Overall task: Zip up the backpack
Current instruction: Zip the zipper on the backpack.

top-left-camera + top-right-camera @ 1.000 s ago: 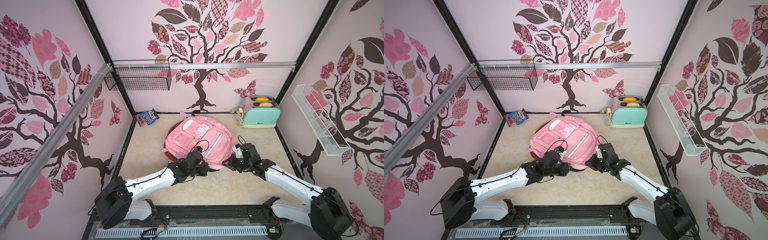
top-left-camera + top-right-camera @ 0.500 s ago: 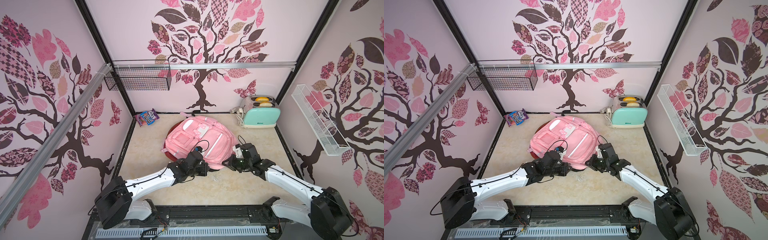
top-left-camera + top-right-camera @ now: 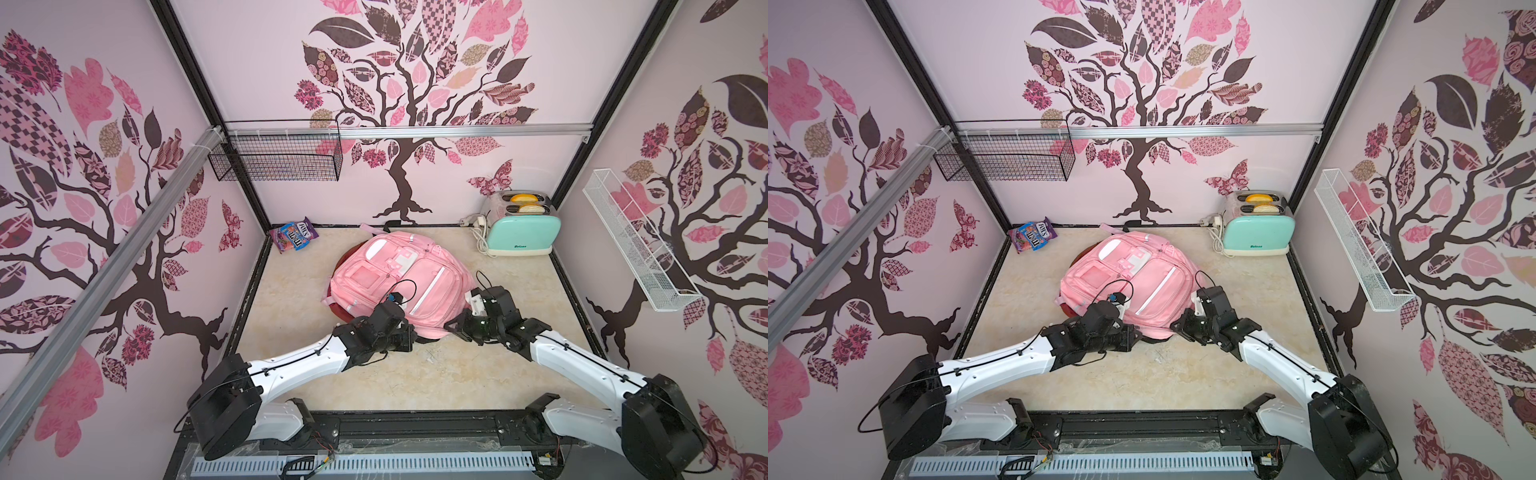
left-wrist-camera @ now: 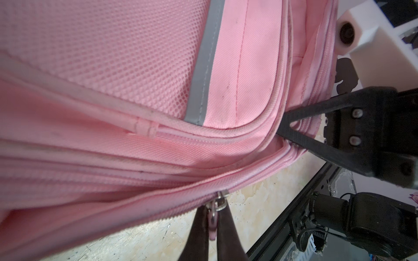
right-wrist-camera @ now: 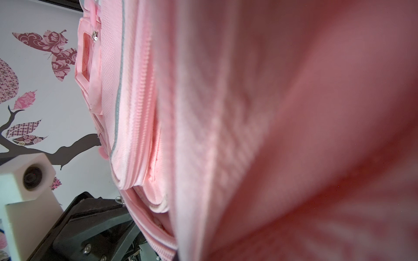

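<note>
In both top views a pink backpack [image 3: 399, 282] of woven nylon lies front up around the middle of the marbled beige desk [image 3: 415, 382]. It is domed, with a grey reflective stripe down one panel. The black left gripper [image 3: 411, 334] and right gripper [image 3: 449, 326] meet its near edge side by side, well back from the desk's front edge. A glossy mint-green toaster [image 3: 521, 232] with a loose white cord [image 3: 478, 237] stands in the back right corner. A crinkled candy bag [image 3: 294, 235] lies in the back left corner. Both are well apart from the backpack. A black wire basket [image 3: 276, 160] and a white wire rack [image 3: 636, 241] hang on the walls. In the left wrist view the left gripper's two dark fingers [image 4: 199, 228] are pinched together on the pink zipper pull [image 4: 212, 226], which hangs from a small metal slider [image 4: 218, 203] on the toothed lower seam. Beside it, the right gripper's fingers come to a point, clamped on the backpack's piped edge below a honeycomb mesh pocket. The right wrist view is almost filled by blurred pink cloth close against the lens. That gripper's own fingers are hidden there, and the left gripper's black body shows at the fabric's edge.
</note>
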